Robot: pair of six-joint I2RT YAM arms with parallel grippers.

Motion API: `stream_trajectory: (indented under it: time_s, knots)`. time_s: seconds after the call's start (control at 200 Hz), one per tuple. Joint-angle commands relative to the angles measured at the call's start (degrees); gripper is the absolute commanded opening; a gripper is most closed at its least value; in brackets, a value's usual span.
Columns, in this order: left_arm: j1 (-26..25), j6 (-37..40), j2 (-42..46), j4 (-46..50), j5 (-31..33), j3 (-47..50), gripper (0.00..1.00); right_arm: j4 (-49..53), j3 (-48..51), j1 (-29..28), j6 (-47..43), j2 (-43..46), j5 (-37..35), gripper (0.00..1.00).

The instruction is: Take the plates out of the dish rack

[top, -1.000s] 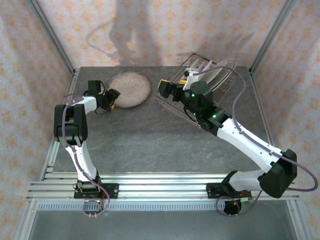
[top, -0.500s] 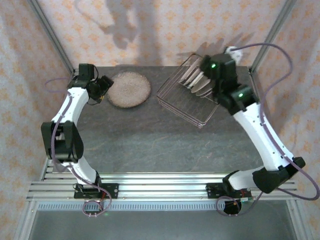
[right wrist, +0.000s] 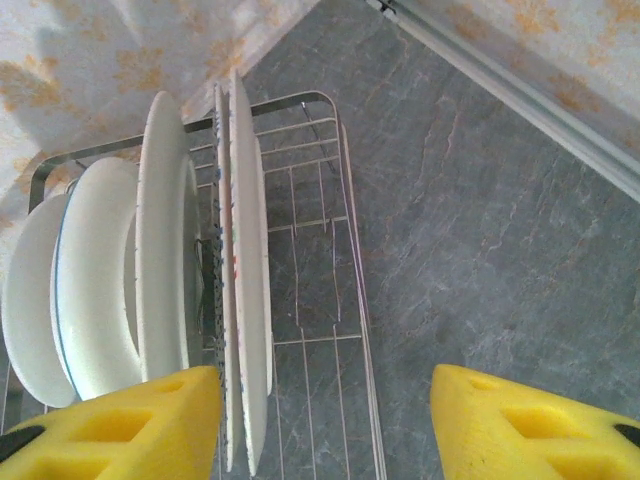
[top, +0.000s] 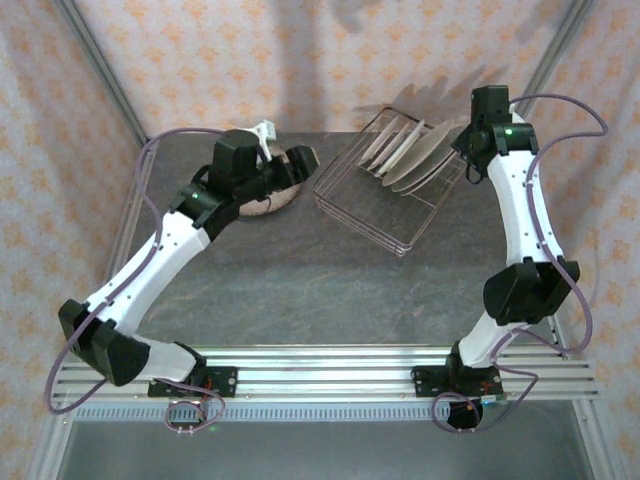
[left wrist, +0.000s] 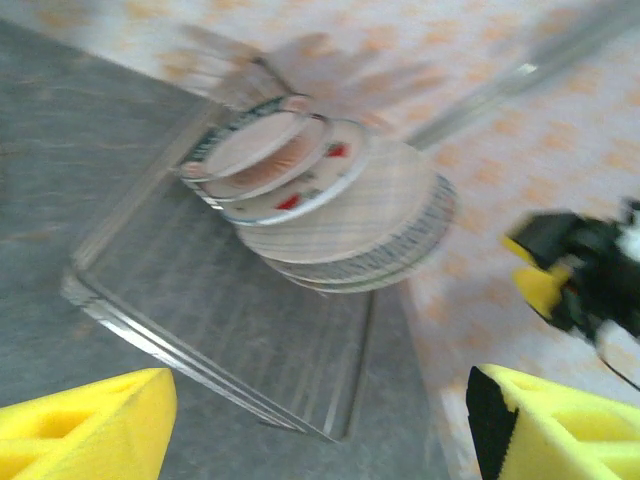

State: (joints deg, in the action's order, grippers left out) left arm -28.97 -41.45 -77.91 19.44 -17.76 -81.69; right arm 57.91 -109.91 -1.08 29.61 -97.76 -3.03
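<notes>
plates [right wrist: 165,240] upright in dish rack [right wrist: 352,290], right gripper [right wrist: 325,415] spread

**Seven plates, one rack, two arms**

There is one wire dish rack [top: 380,210]. Six plates stand in it: three large ones [left wrist: 360,225] and three smaller ones [left wrist: 255,140]. A seventh plate [top: 272,203], speckled, lies outside the rack, making seven in all. There are two arms, a left arm [top: 150,270] and a right arm [top: 520,200]. Each carries one gripper, the left gripper [left wrist: 322,400] and the right gripper [right wrist: 325,400], and each gripper has two yellow fingers.
</notes>
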Motion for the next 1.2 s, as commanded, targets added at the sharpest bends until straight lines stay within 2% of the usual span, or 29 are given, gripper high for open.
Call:
stream_trajectory:
  time_s: [0.0, 0.21, 0.355, 0.601, 0.681, 1.191]
  knots:
    - [-3.32, 2.69, 4.41, -11.65, 3.17, 2.96, 0.77, 2.48, -3.7, 0.88, 0.47, -1.47, 2.6, 0.56]
    - [-5.16, 2.08, 6.72, -15.04, 4.01, 3.97, 0.82, 3.47, -7.77, 1.61, -0.96, -5.62, 5.61, 0.5]
    - [-5.31, 2.73, 6.22, -14.75, 3.0, 2.38, 0.82, 5.2, -11.33, 1.93, -1.38, -8.73, 6.28, 0.48]
    - [-5.7, 2.96, 5.89, -14.49, 3.83, 1.89, 0.82, 7.39, -14.89, 2.3, -1.49, -12.17, 6.1, 0.41]
    - [-5.66, 2.96, 5.77, -14.61, 3.58, 1.71, 0.82, 7.24, -15.28, 2.74, -1.39, -12.96, 6.76, 0.36]
    - [-5.72, 2.61, 5.48, -14.08, 3.38, 1.09, 0.83, 7.17, -17.71, 3.28, -2.03, -16.54, 7.63, 0.29]
